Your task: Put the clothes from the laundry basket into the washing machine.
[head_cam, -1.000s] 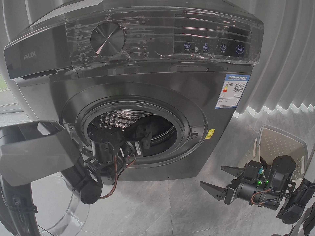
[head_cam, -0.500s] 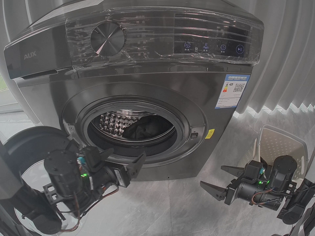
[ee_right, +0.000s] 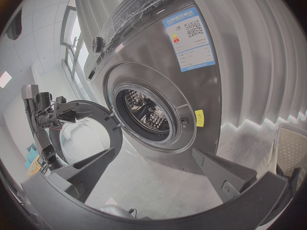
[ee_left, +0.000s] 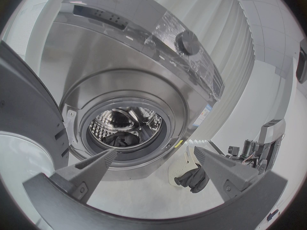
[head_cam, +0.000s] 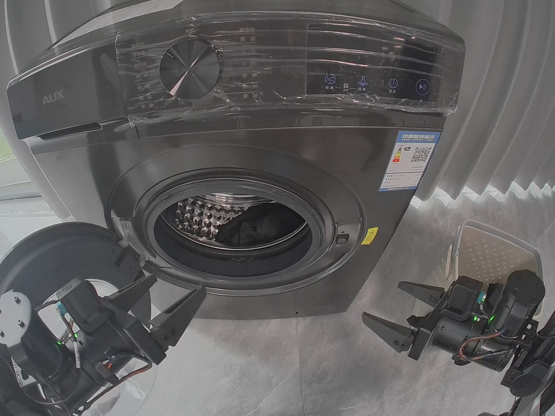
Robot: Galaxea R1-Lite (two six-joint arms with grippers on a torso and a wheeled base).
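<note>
Loading cycle is between garments: left gripper [head_cam: 176, 287] and right gripper [head_cam: 381, 301] both spread wide and empty, dark garment [head_cam: 260, 226] inside washing machine [head_cam: 347, 163]; next move likely requires reaching into laundry basket [head_cam: 497, 230].

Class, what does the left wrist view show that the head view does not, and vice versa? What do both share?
Left wrist view adds: a dark garment draped over the white perforated laundry basket's rim. Head view adds: lit touch buttons on the control panel. Shared: the grey front-loading washing machine, door open, dark clothes in its steel drum, and the open left gripper.
</note>
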